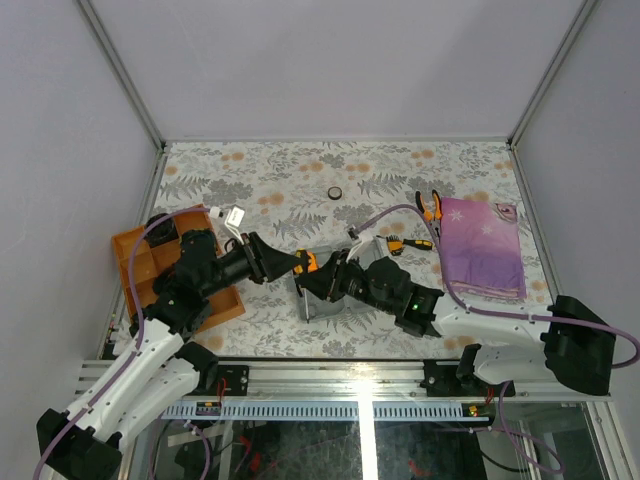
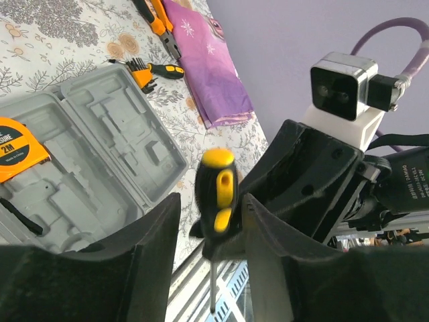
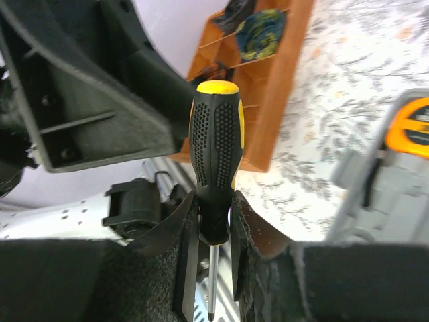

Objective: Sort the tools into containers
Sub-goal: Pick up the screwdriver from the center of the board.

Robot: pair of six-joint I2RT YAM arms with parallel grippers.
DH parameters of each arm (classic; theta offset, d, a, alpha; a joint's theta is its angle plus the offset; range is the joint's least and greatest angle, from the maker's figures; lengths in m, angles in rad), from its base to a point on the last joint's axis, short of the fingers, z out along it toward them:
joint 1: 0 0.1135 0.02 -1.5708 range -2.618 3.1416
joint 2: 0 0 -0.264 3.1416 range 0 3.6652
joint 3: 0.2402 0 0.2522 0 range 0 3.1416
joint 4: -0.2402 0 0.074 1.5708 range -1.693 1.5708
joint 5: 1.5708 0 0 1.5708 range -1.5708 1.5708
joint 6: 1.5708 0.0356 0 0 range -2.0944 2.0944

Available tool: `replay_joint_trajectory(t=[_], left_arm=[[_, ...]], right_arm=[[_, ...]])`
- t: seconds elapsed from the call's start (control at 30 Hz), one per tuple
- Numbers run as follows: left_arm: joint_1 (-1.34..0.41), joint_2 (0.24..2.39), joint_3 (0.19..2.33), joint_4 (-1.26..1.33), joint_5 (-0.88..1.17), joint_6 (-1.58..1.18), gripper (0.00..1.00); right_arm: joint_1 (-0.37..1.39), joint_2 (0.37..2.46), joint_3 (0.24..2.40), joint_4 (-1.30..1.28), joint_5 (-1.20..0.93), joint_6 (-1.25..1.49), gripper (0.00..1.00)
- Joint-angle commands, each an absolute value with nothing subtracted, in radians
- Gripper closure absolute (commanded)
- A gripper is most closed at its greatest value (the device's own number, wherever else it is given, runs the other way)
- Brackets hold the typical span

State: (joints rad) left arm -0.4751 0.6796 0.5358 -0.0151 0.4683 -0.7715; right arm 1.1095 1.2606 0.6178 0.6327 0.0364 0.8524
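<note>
Right wrist view: the right gripper (image 3: 214, 201) has its jaws clenched on the lower end of the black-and-yellow screwdriver (image 3: 216, 134), handle upright and shaft pointing down between them. Seen from the left wrist, the left gripper (image 2: 211, 204) brackets the same handle with jaws released, a sliver of gap showing on one side. The tool hangs in mid-air between the two arms, at the near edge of the open grey tool case (image 2: 100, 134) on the floral tabletop (image 2: 40, 40). An orange tape measure (image 2: 17, 151) already lies in one half of the case.

A hand-over between the arms looks like the step in hand, with the right arm now carrying the load. Next, the left arm would need to draw clear, and the right to tip the screwdriver flat over a long recess. Pliers (image 2: 157, 20) and bit set (image 2: 144, 70) lie unsorted beside the purple cloth (image 2: 208, 74).
</note>
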Motion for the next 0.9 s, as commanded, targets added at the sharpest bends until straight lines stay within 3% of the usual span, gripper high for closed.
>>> replay_joint_trajectory(t=[0.0, 0.27, 0.47, 0.87], left_arm=[[-0.479, 0.670, 0.540, -0.004, 0.434, -0.741, 0.55], [-0.479, 0.738, 0.563, -0.166, 0.246, -0.700, 0.46], [-0.479, 0.867, 0.564, -0.246, 0.158, -0.689, 0.46], [-0.488, 1.108, 0.513, -0.140, 0.142, -0.691, 0.51]], right_arm=[[1.083, 1.152, 0.616, 0.453, 0.211, 0.777, 1.00], [1.037, 1.044, 0.617, 0.181, 0.349, 0.726, 1.00], [0.958, 1.004, 0.597, 0.091, 0.331, 0.700, 1.00], [0.905, 0.969, 0.544, 0.088, 0.289, 0.699, 1.00]])
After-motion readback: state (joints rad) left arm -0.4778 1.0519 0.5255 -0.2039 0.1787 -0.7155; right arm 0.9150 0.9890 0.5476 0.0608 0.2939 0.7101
